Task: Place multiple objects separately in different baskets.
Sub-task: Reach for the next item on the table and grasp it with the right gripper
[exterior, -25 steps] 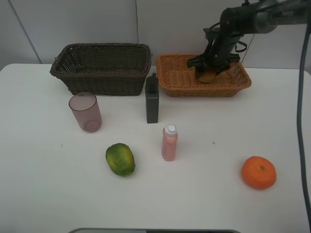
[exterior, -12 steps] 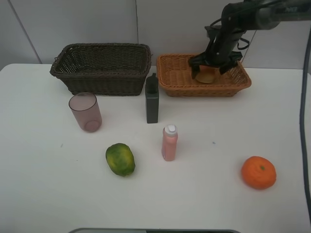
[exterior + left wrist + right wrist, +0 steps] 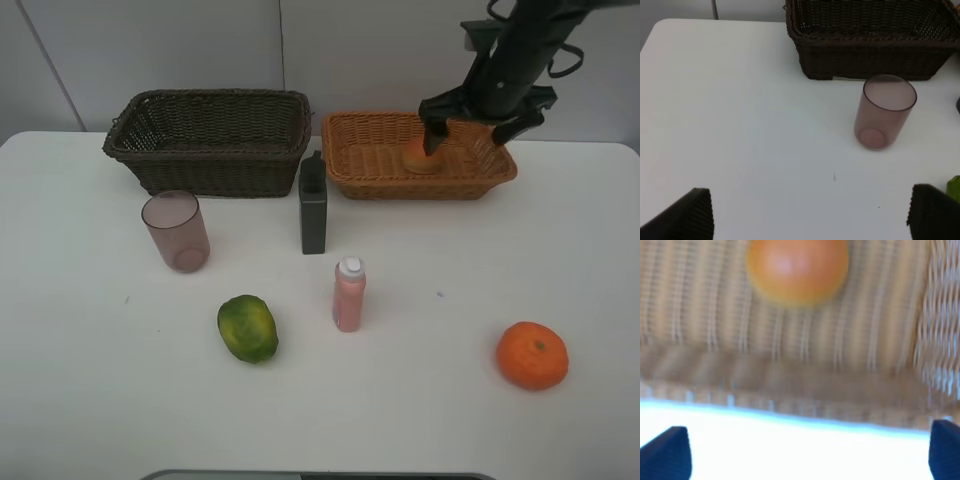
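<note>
Peach-like fruit (image 3: 421,158) is lying on the floor of the orange-tan basket (image 3: 420,188) in the high view, and the right jaws are hanging spread wide just above it, gripping nothing. Five things are waiting on the table (image 3: 450,250): the orange (image 3: 532,355) toward the right front, the pink bottle (image 3: 349,294) and green fruit (image 3: 247,328) nearer the middle, the dark grey bottle (image 3: 313,215) standing just before the gap between the baskets, and the mauve cup (image 3: 176,231) in front of the dark brown basket (image 3: 210,170). In the left wrist view the left jaws are standing fully apart and empty over bare table, with the cup upright near the dark basket's front wall. The right wrist view is blurring badly, but the fruit appears to be sitting free on the weave, with the basket's front rim crossing between it and the fingertips. Judging from this, the release is looking done and pulling clear is the step in hand. The right arm is best rising straight up until both fingertips are clearing the rim before swinging out, since a sideways pull is risking a snag on the wicker. The orange is looking like that arm's nearest next pick.
</note>
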You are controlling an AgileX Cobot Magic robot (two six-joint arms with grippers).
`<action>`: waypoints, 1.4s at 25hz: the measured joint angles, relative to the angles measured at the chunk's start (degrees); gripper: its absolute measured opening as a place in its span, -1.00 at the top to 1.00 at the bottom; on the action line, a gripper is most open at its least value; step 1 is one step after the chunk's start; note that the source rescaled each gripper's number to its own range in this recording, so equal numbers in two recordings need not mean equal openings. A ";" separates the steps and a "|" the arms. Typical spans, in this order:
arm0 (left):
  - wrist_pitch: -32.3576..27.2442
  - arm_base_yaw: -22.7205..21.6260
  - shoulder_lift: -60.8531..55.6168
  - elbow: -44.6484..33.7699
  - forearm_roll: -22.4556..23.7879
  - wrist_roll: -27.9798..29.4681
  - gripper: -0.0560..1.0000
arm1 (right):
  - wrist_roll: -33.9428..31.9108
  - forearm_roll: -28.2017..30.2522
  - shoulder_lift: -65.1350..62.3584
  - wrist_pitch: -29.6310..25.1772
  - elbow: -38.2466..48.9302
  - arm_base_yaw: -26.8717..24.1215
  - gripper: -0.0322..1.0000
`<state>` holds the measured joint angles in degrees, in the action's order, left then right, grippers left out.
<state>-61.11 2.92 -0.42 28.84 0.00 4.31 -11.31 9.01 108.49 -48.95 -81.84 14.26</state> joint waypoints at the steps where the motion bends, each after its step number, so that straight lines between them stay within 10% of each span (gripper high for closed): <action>1: 0.00 0.00 0.00 0.00 0.00 0.00 -1.00 | -0.98 0.00 -2.41 0.80 3.35 0.00 -1.00; 17: 0.00 0.00 0.00 0.00 0.00 0.00 -1.00 | -7.98 0.01 -27.94 3.40 36.82 0.57 -1.00; 35: 0.00 0.00 0.00 0.00 0.00 0.00 -1.00 | -13.55 1.85 -29.40 7.85 46.28 3.33 -1.00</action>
<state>-61.11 2.92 -0.42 28.84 0.00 4.31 -24.86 10.86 79.09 -41.09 -35.56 17.59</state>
